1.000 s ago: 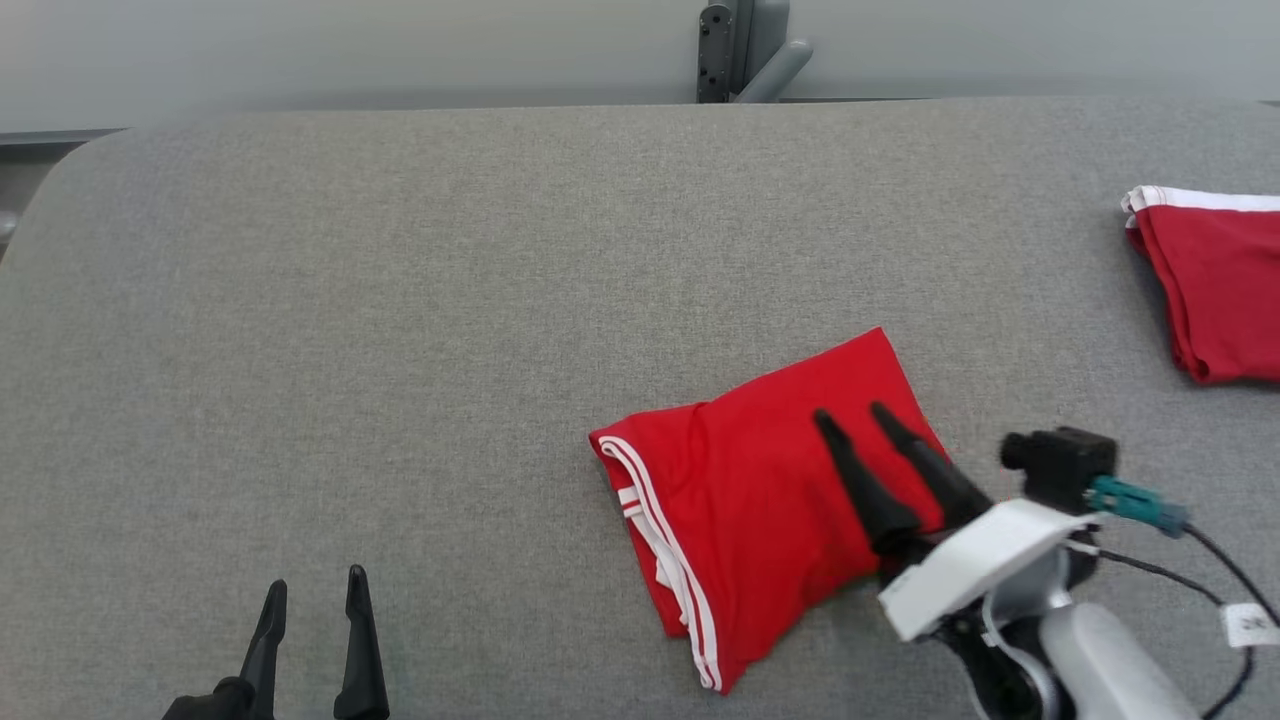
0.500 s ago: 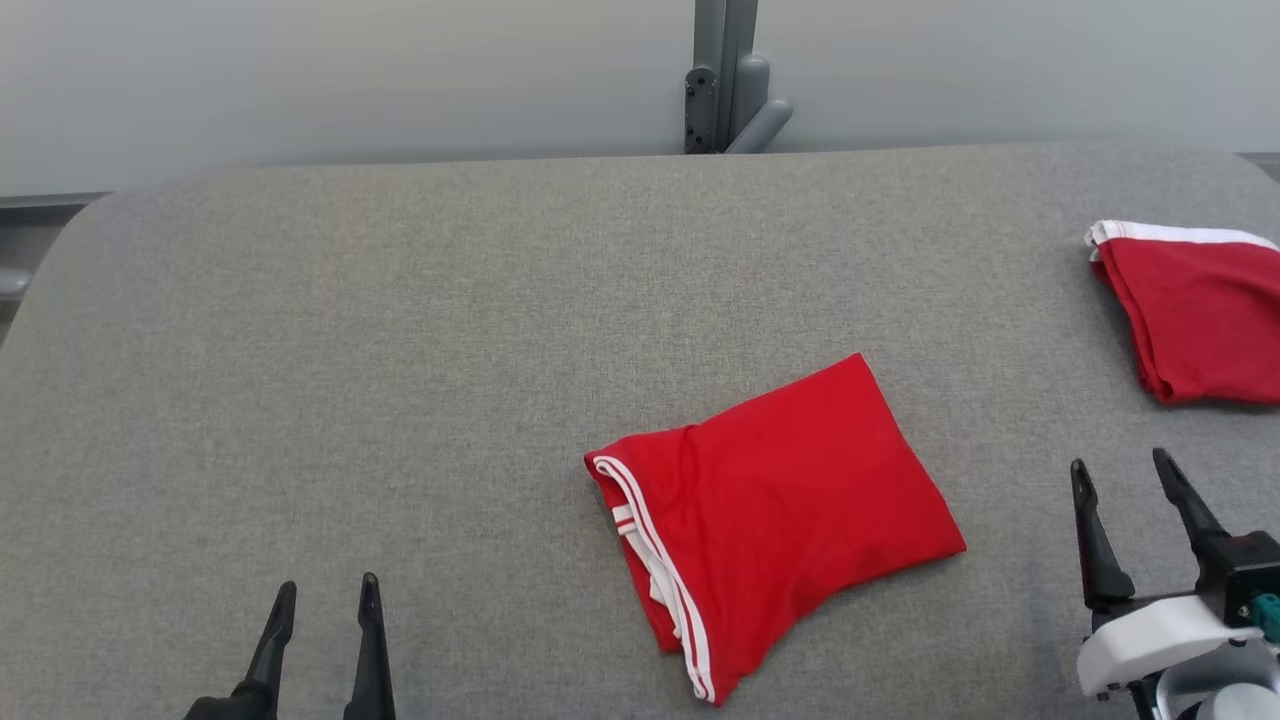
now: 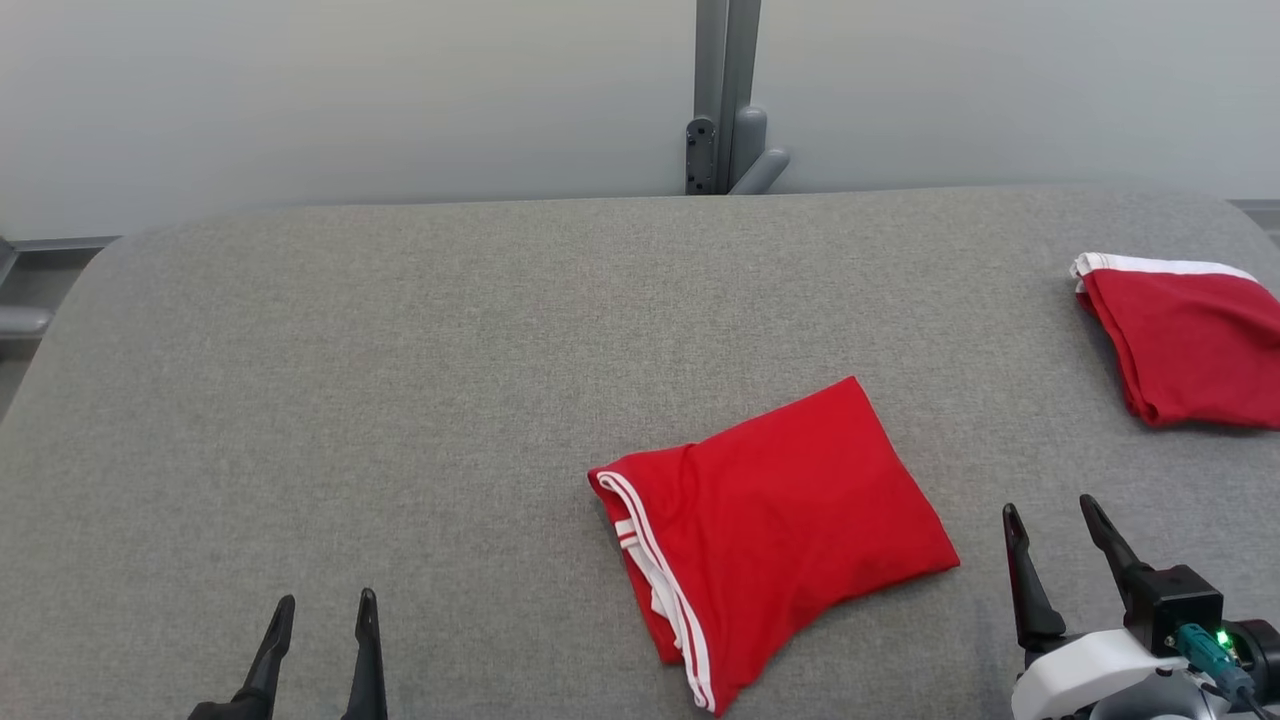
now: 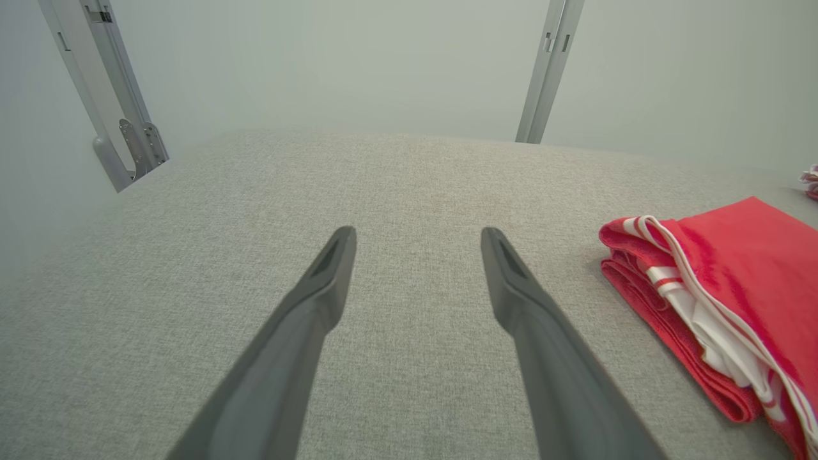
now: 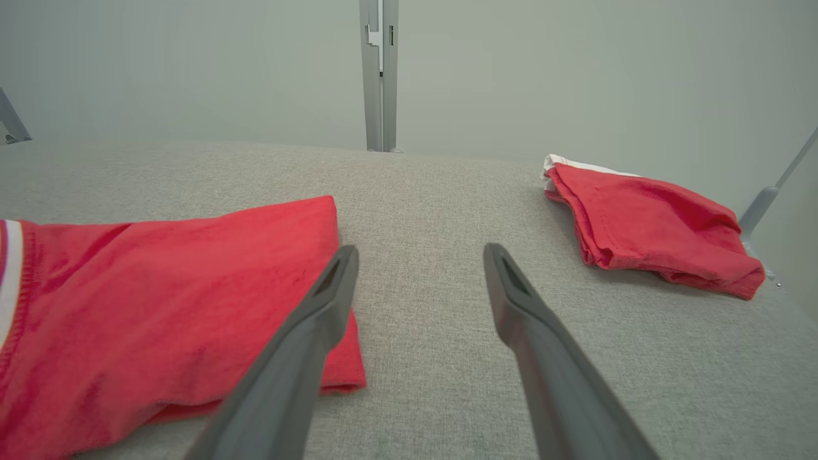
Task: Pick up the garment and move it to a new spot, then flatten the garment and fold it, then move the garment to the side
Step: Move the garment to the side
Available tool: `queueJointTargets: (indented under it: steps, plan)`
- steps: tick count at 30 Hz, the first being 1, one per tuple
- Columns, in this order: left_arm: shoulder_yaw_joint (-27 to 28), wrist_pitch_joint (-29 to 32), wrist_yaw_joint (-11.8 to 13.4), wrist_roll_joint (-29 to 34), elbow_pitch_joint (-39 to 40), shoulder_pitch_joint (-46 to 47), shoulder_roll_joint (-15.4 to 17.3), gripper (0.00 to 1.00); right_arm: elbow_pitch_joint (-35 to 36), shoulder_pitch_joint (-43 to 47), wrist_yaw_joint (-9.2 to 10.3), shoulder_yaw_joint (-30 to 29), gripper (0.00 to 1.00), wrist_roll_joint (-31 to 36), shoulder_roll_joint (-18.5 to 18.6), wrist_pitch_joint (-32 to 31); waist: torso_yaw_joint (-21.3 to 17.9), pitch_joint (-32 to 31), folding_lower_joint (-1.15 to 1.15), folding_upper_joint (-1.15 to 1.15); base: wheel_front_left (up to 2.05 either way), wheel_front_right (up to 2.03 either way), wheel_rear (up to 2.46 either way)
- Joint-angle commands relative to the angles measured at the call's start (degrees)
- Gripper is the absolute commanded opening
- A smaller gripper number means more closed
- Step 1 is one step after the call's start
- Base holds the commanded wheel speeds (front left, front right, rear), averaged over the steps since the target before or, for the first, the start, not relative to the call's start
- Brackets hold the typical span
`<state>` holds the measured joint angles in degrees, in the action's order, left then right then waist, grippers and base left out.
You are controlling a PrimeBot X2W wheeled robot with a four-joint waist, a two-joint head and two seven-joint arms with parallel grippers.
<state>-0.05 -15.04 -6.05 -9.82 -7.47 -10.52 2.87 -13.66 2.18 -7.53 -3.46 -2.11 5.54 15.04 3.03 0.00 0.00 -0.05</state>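
Observation:
A folded red garment (image 3: 770, 525) with white trim along its left edge lies right of centre on the grey table (image 3: 400, 380); it also shows as the garment (image 4: 722, 300) at the right of the left wrist view and the garment (image 5: 153, 306) at the left of the right wrist view. My right gripper (image 3: 1050, 520) hovers open just right of it, nothing between its fingers; in its own view the gripper (image 5: 418, 252) points past the garment's corner. My left gripper (image 3: 323, 605) is open at the lower left, well away from the garment, seen again as the gripper (image 4: 415, 233) over bare table.
A second folded red garment (image 3: 1180, 345) with a white band lies at the table's far right edge, also the second garment (image 5: 645, 223) in the right wrist view. A grey post (image 3: 727, 100) stands behind the table's back edge. Another bracket (image 4: 121, 140) rises at the left.
My right gripper has moved sideways from over the garment and drawn back to the lower right, open and empty. The head camera has tilted up, shifting the whole picture down. The left gripper stays put.

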Motion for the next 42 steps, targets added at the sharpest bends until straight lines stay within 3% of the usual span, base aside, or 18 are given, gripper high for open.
queueJointTargets:
  steps: [1, 10, 20, 23, 31, 32, 33, 34, 42]
  plan:
    - [0.14, -0.16, -0.28, -0.04, -0.06, 0.76, 0.08, 1.00, 0.06, 0.74, 0.10, 0.16, 1.00, 0.21, -0.21, 0.16, 0.07, 0.08, 0.00, 0.05, 0.00, 0.00, 0.00]
    - [-0.07, -0.16, -0.40, -0.87, 0.61, 1.77, 0.08, 1.00, -1.15, -5.71, 0.09, 2.20, 1.00, -6.45, 0.27, -1.04, 0.77, 2.10, 0.00, 0.05, 0.00, 0.00, 0.00]
    - [-1.64, -0.16, -0.84, -2.37, 0.34, 4.47, 0.08, 1.00, -6.06, -19.92, 0.09, 14.16, 1.00, -10.86, 7.37, -26.71, 2.79, 7.14, 0.00, 0.05, 0.00, 0.00, 0.00]
    - [-2.11, -0.16, -0.84, -2.90, 0.11, 5.43, 0.07, 1.00, -8.16, -21.55, 0.10, 16.02, 1.00, -9.94, 8.80, -29.10, 3.85, 7.89, 0.00, 0.05, 0.00, 0.00, 0.00]
    - [-2.55, -0.16, -0.69, -3.38, 0.34, 5.99, 0.07, 1.00, -15.74, -23.69, 0.09, 17.40, 1.00, -12.80, 7.33, -31.22, 4.45, 8.65, 0.00, 0.05, 0.00, 0.00, 0.00]
    - [-2.55, -0.16, -0.59, -3.44, 0.41, 5.98, 0.07, 1.00, -16.26, -24.21, 0.09, 17.80, 0.67, -13.53, 7.13, -31.04, 4.27, 8.71, 0.00, 0.05, 0.00, 0.00, 0.00]
    - [-2.47, -0.15, -0.47, -3.44, 0.47, 6.03, 0.08, 1.00, -16.69, -24.83, 0.09, 17.81, 0.04, -14.39, 6.87, -30.54, 4.00, 8.78, 0.00, 0.05, 0.00, 0.00, 0.00]
    - [-2.33, -0.16, -0.41, -3.48, 0.48, 6.20, 0.08, 1.00, -17.10, -25.47, 0.09, 17.70, 0.00, -15.24, 6.77, -30.38, 3.68, 8.85, 0.00, 0.05, 0.00, 0.00, 0.00]
    - [-0.82, -0.16, -0.41, -3.32, 1.74, 6.22, 0.07, 1.00, -16.79, -30.52, 0.10, 16.17, 0.00, -21.30, 7.74, -27.67, -2.61, 9.95, 0.00, 0.05, 0.00, 0.00, 0.00]
